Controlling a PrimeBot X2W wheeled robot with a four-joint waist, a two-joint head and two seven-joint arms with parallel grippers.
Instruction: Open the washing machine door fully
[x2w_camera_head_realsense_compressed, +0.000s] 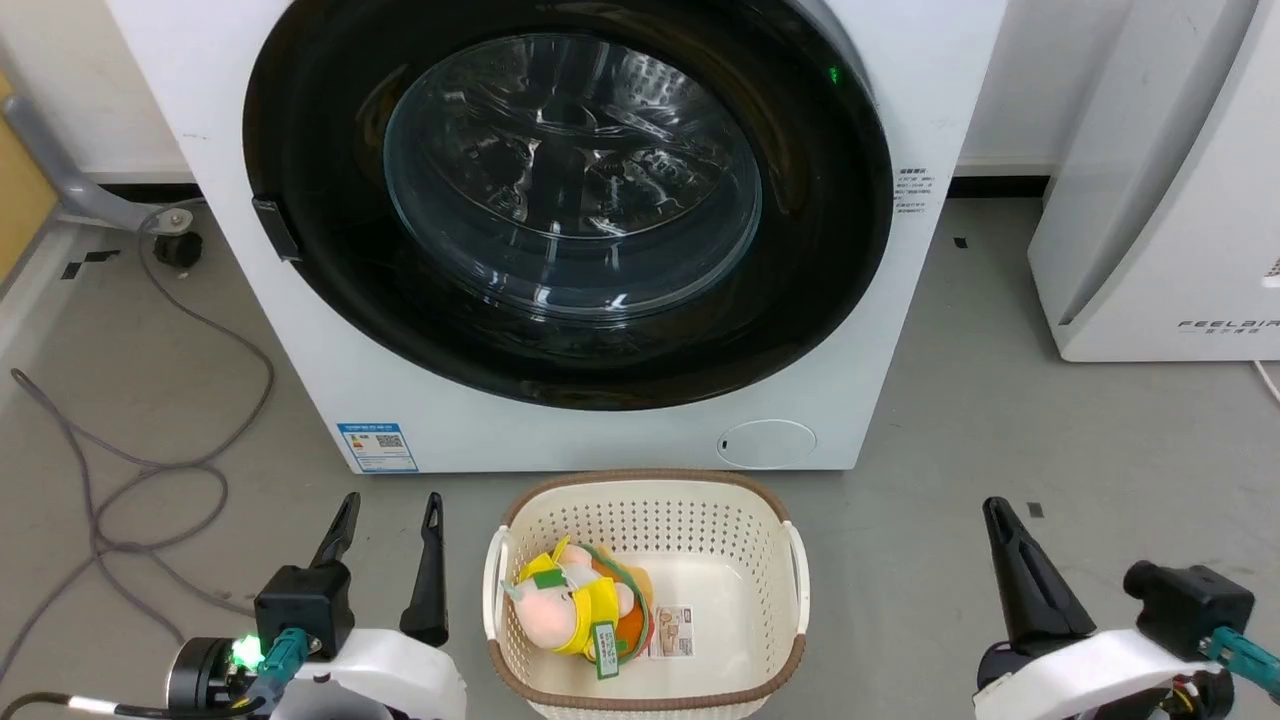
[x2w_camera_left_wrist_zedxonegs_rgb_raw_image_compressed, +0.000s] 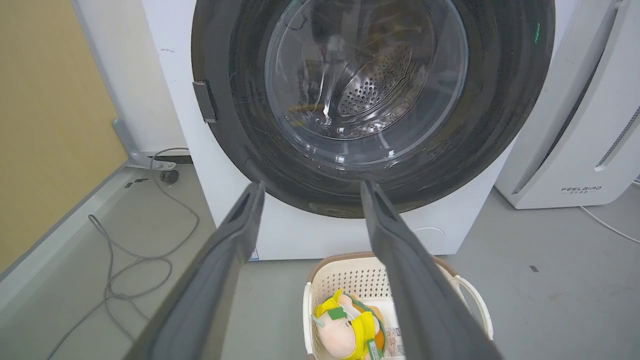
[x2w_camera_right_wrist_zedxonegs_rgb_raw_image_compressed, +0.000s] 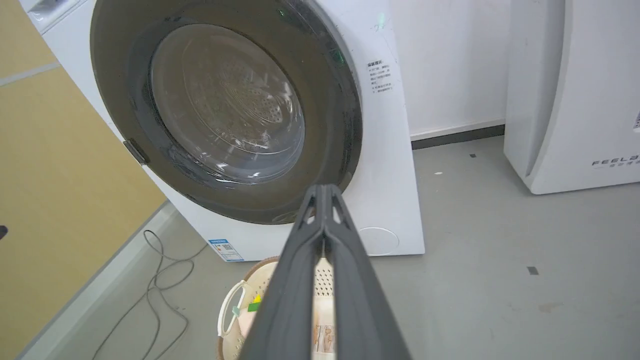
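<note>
Washing machine door (x2w_camera_head_realsense_compressed: 820, 260) sits shut
Left end effector (x2w_camera_head_realsense_compressed: 392, 500) spread wide, right end effector (x2w_camera_head_realsense_compressed: 997, 512) pinched together, both empty

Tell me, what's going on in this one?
The robot faces the washing machine, and the washing machine door looks shut against its front. Neither gripper touches it. The left gripper hangs low with its fingers apart, and the right gripper has its fingers closed on nothing. A basket holding a plush toy sits on the floor in front of the machine. Opening has not begun.
</note>
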